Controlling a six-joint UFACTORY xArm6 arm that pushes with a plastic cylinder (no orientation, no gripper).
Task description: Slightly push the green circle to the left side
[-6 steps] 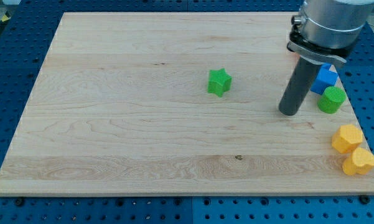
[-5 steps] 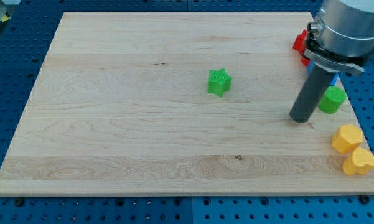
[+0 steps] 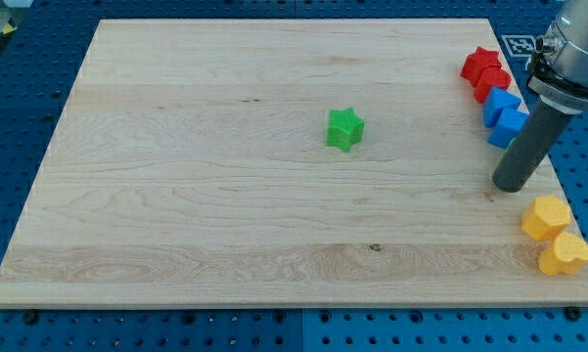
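The green circle barely shows in the camera view; my dark rod stands over the spot near the board's right edge where it lay in the earlier frames. My tip (image 3: 512, 185) rests on the wooden board (image 3: 196, 196) at the right, just below the blue blocks (image 3: 504, 113) and above and left of the yellow blocks (image 3: 546, 217). A green star (image 3: 344, 128) lies near the board's middle, far to the left of my tip.
Two red blocks (image 3: 484, 68) sit at the top right, right above the blue ones. A second yellow block, heart-shaped (image 3: 565, 254), lies at the board's bottom right edge. The arm's grey body (image 3: 577, 49) hangs over the top right corner.
My rod has moved to the right, from left of the green circle to in front of it. The circle is now mostly covered, and the red and blue blocks are uncovered.
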